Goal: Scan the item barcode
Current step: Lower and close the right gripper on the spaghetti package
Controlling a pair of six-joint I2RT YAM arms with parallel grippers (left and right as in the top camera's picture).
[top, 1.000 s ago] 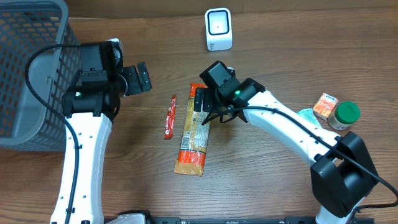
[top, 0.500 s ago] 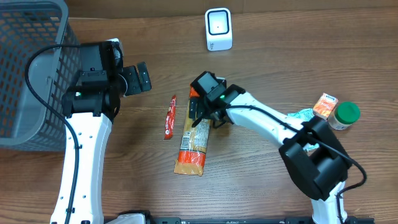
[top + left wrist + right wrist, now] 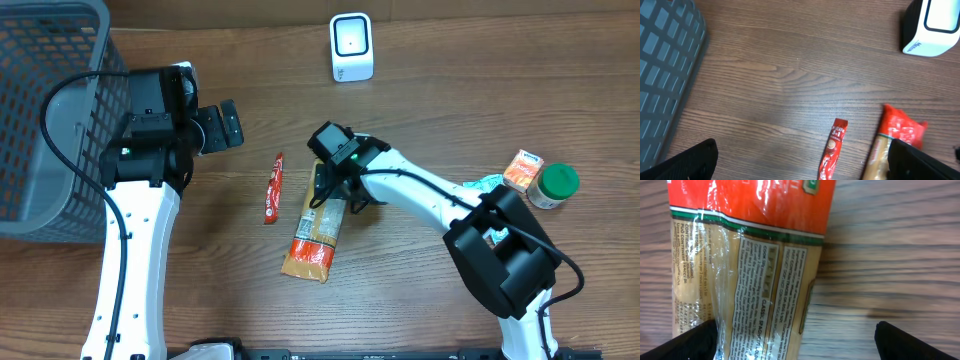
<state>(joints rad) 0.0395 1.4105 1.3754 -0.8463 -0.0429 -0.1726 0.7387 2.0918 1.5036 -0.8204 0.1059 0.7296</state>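
Observation:
The item is a long spaghetti packet [image 3: 311, 238] with a red top, lying flat at mid-table. My right gripper [image 3: 331, 188] hovers over its upper half, open. In the right wrist view the packet [image 3: 747, 255] fills the left side. My right gripper [image 3: 797, 342] has one fingertip [image 3: 692, 341] at the packet's left edge and the other over bare wood. The white scanner [image 3: 351, 47] stands at the far edge. My left gripper [image 3: 226, 125] is open and empty near the basket. In the left wrist view my left gripper [image 3: 802, 165] looks down on bare table and the red sachet, with only part of the packet [image 3: 896, 134] at the lower right.
A red stick sachet [image 3: 272, 187] lies left of the packet. A grey mesh basket [image 3: 40, 110] fills the far left. An orange carton [image 3: 522, 168], a green-lidded jar [image 3: 556, 184] and a pale wrapper [image 3: 484, 183] sit at the right.
My right gripper has moved left and toward the front, lower over the packet's upper half. The left arm has not moved.

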